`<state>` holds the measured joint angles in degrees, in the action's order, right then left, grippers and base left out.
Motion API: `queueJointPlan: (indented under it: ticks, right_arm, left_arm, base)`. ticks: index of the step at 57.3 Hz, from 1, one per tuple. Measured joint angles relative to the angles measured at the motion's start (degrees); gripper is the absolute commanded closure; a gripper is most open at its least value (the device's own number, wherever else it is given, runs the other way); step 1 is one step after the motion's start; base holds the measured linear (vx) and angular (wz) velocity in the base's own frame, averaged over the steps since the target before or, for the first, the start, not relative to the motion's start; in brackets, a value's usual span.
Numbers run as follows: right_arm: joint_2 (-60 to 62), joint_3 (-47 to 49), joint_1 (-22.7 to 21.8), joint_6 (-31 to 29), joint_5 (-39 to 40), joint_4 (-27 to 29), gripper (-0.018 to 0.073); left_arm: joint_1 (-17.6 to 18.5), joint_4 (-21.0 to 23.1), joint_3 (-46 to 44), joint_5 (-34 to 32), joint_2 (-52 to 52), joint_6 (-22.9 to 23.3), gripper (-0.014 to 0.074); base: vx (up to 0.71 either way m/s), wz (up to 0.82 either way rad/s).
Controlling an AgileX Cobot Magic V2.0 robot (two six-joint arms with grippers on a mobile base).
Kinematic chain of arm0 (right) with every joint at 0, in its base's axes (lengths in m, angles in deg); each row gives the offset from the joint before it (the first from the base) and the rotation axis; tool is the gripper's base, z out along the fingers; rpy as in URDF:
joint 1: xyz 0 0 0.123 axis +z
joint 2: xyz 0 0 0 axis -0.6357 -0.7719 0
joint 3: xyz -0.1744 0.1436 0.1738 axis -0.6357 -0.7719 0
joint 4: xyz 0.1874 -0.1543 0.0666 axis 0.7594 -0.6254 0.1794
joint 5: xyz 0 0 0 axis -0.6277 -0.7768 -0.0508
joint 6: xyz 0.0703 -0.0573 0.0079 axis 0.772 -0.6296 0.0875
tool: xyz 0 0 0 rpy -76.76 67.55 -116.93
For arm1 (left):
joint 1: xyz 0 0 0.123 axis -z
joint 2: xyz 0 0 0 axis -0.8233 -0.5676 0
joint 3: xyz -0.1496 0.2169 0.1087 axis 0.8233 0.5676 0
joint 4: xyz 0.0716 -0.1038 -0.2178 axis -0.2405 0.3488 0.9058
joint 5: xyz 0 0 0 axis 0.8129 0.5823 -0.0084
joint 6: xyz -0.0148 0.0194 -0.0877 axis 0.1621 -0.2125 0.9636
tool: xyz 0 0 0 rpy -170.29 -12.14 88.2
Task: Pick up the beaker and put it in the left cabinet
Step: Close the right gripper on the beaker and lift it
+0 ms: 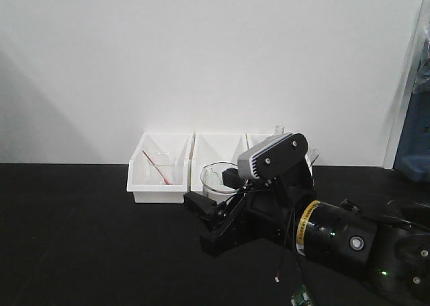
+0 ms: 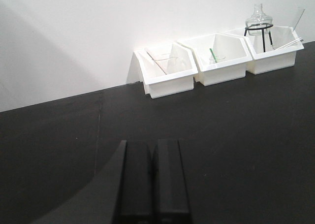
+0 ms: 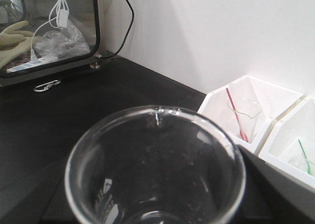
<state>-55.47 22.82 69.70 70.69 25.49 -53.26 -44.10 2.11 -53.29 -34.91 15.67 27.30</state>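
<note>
The beaker (image 1: pixel 216 179) is clear glass and sits in my right gripper (image 1: pixel 212 197), just in front of the white bins. In the right wrist view its flared rim and open mouth (image 3: pixel 155 171) fill the lower frame and hide the fingers; the gripper is shut on it. My left gripper (image 2: pixel 152 146) hovers low over the black table, shut, its two black fingers pressed together with nothing between them. The left cabinet is partly in view at the top left of the right wrist view.
Three white bins (image 2: pixel 170 71) stand in a row against the white wall. One holds a small glass with a red rod (image 1: pixel 160 165), one a green rod (image 2: pixel 213 55), one a round flask on a black tripod (image 2: pixel 259 23). A dark-framed glass box (image 3: pixel 49 32) stands at the left.
</note>
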Motion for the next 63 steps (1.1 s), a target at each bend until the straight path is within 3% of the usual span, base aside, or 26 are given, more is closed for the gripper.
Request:
queueJointPlan:
  ticks: [63]
  right_arm:
    - [0.0, 0.0, 0.0, 0.0, -0.5, 0.0, 0.0404]
  left_arm:
    - [0.0, 0.0, 0.0, 0.0, 0.0, 0.0, 0.0603]
  base:
    - [-0.01, 0.01]
